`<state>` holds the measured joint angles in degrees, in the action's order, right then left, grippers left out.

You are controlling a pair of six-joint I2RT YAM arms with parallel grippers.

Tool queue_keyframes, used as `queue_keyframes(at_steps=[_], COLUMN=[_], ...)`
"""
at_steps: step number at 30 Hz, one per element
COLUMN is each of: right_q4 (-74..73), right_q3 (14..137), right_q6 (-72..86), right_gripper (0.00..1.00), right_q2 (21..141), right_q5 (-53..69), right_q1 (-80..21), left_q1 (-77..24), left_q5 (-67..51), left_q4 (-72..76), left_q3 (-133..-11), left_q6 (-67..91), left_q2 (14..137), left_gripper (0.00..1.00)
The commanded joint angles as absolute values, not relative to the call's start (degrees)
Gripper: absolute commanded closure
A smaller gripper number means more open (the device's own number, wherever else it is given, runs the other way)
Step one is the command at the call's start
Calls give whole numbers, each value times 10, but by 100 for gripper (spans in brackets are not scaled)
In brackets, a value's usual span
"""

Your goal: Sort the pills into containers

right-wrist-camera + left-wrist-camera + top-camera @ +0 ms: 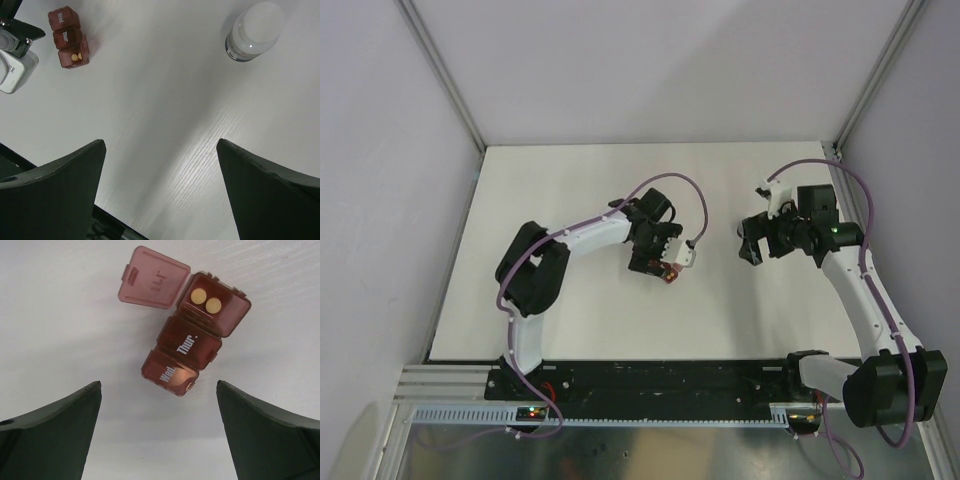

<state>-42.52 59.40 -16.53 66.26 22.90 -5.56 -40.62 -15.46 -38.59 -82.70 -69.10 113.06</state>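
Pills (198,296), two of them, round, flat and pale yellow, lie side by side in the one open compartment at the end of the pill box (192,335). That box is a single dark red strip of three compartments. The two marked Wed. and Thur. are shut, and the third has its lid (154,277) thrown back flat on the counter (60,315).

The box looks light, stiff and thin-walled, so it would probably skid on the smooth counter under any sideways push. The safest hold is likely across its two long sides at the middle compartment, not on the lid, whose hinge looks thin and bendy. The pills seem hard, small and slick, and likely to slip out of a pinch.

One white-capped bottle (254,31) stands well apart from the box, out to its side in the right wrist view. No loose pills show on the counter around the box.

The left fingers (60,430) are spread wide and hold nothing, hanging just above the Wed. end of the box. The right fingers (55,185) are likewise parted and bare, well away from the box.
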Motion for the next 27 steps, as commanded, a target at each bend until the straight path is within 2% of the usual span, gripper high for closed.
queue_keyframes(at_steps=[1, 16, 27], right_q4=[-401, -398, -398], right_q3=[588, 573, 570], right_q6=[-170, -170, -169], right_gripper=[1, 0, 1], right_q2=[647, 641, 641], right_q5=[249, 268, 278], right_q1=[-47, -31, -23], left_q1=[-413, -436, -438], left_q5=[-165, -175, -170], left_q4=[-428, -484, -503], left_q3=[-857, -902, -892], left_q6=[-726, -726, -691], left_q2=[1143, 1184, 1175], left_gripper=[0, 1, 8])
